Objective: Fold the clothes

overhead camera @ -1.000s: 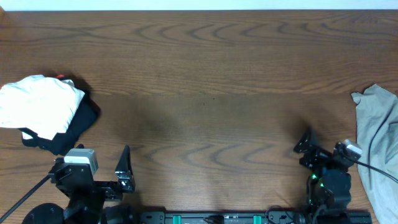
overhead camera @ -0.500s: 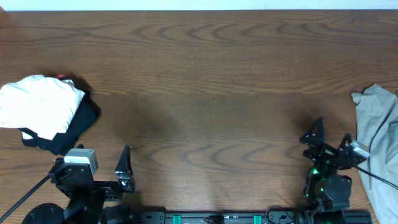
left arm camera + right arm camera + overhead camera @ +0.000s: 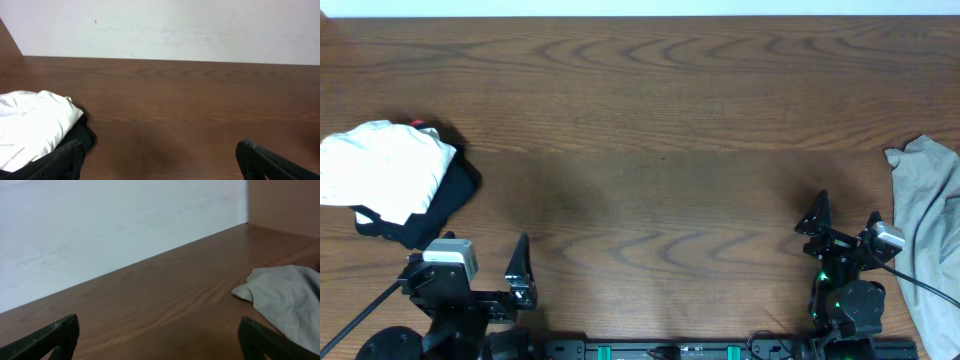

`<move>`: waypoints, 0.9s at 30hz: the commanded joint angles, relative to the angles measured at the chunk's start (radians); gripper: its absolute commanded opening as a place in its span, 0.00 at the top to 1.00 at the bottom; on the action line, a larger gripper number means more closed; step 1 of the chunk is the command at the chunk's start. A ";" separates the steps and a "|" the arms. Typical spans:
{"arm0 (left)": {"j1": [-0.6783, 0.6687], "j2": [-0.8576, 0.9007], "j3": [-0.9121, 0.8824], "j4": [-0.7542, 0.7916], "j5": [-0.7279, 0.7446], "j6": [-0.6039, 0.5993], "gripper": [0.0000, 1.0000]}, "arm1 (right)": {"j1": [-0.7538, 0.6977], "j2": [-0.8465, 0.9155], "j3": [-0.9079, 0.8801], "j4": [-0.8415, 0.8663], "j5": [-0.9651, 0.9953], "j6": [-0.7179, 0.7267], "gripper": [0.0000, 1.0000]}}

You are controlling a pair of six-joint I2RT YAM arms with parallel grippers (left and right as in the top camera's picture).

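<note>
A folded white T-shirt lies on a black garment at the table's left edge; a red bit of waistband peeks out behind. Both show in the left wrist view, the white shirt and the black garment. A grey-beige garment lies crumpled at the right edge and also shows in the right wrist view. My left gripper is open and empty near the front edge, right of the pile. My right gripper is open and empty, just left of the grey-beige garment.
The brown wooden table spreads between the two piles. A pale wall stands behind its far edge. A cable runs from the right arm across the grey-beige garment.
My right gripper has turned and shifted a little toward the far side, its fingers now pointing more straight ahead. The left arm and the clothes have not moved.
</note>
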 commanded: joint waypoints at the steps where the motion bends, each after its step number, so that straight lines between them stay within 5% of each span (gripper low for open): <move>1: -0.003 -0.002 -0.003 -0.002 -0.008 0.007 0.02 | -0.007 -0.006 -0.003 -0.005 -0.013 -0.020 0.01; 15: -0.006 -0.001 -0.003 -0.002 -0.008 0.007 0.02 | -0.007 -0.006 -0.003 -0.005 -0.013 -0.020 0.01; 27: -0.143 -0.002 -0.003 -0.026 -0.036 0.027 0.02 | -0.007 -0.006 -0.003 -0.005 -0.013 -0.020 0.01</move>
